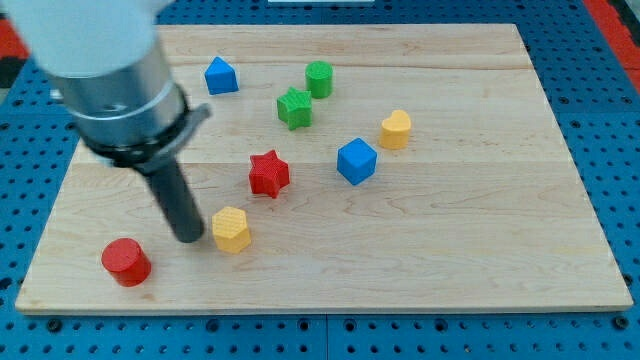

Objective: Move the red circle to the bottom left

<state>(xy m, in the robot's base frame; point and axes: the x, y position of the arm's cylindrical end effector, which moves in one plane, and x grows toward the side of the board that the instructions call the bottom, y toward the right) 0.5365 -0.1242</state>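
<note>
Your tip (pixel 188 238) sits on the board (pixel 480 250) at near left, just left of the yellow block (pixel 231 229) and just up and right of the red circle (pixel 126 262), touching neither as far as you can see. No jaws here, only a bare rod. The red circle lies near the near-left corner. The red star (pixel 268 173) sits mid-board, with the blue cube (pixel 356 161) and a second yellow block (pixel 396 129) to its right. Far back: blue block (pixel 221 75), green star (pixel 294 108), green cylinder (pixel 319 78).

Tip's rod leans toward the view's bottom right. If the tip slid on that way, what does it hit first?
Probably the yellow block: it sits immediately right of my tip, nearly touching. The red circle lies the opposite way, at the bottom left. Exact heading is uncertain from one view.
</note>
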